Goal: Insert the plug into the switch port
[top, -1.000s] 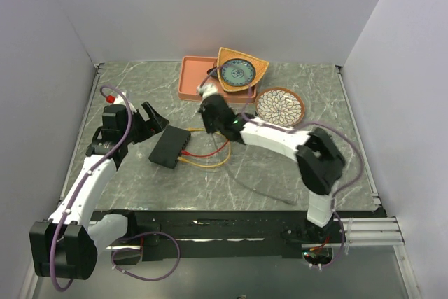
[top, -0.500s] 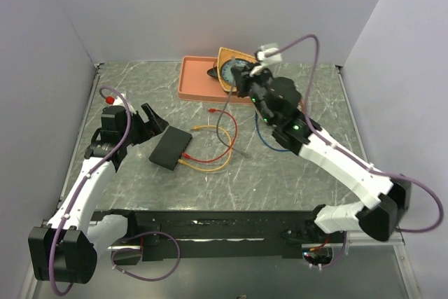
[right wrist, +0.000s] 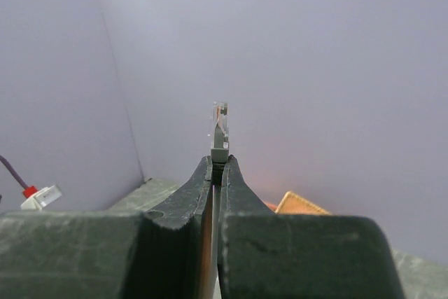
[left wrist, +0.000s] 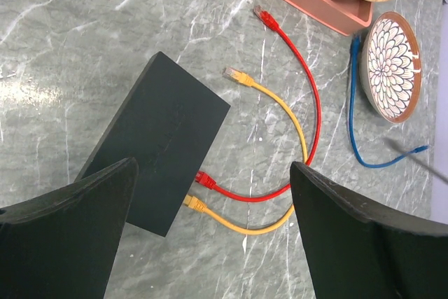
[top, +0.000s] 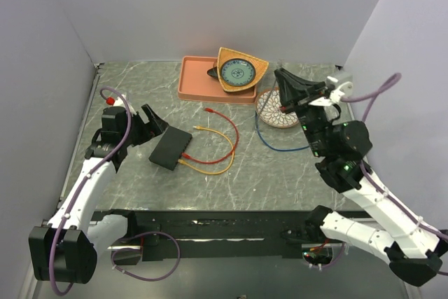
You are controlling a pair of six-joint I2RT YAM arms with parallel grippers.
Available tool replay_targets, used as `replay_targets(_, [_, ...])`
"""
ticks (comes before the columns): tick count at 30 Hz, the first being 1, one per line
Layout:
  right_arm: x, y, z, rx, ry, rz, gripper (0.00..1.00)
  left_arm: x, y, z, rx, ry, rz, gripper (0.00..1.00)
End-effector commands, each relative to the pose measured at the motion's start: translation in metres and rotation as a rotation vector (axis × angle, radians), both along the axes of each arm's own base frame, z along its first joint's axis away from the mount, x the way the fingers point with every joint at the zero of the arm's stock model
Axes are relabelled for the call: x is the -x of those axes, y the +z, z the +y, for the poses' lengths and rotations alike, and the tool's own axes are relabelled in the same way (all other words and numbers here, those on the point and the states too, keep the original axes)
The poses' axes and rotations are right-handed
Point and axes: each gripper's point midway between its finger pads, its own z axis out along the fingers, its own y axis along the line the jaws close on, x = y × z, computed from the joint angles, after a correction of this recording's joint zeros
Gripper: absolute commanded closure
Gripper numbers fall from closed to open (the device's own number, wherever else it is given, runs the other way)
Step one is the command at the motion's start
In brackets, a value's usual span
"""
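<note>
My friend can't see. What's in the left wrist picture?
A black switch lies on a grey marble table, with a red cable and a yellow cable plugged into its edge. The left gripper hovers open above it.

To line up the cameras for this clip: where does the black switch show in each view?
Top external: the switch lies left of centre.
Left wrist: the switch is centre-left and large.
Right wrist: not in it.
Shared landmark: the red cable ending at its edge, in both those views.
</note>
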Motion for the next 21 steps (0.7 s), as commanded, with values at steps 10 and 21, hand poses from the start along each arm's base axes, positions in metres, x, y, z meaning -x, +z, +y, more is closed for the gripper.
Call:
replay_targets(10, [-0.007,-0.090,0.063,0.536,0.237,0.219,1.00,0.002,0.022,-0.023,0.076,-0.127,-0.141,0.04])
replay_targets(21, [0.032,-0.275,0.162,0.595,0.866,0.556,1.00,0.034,0.052,-0.069,0.266,-0.417,-0.349,0.05])
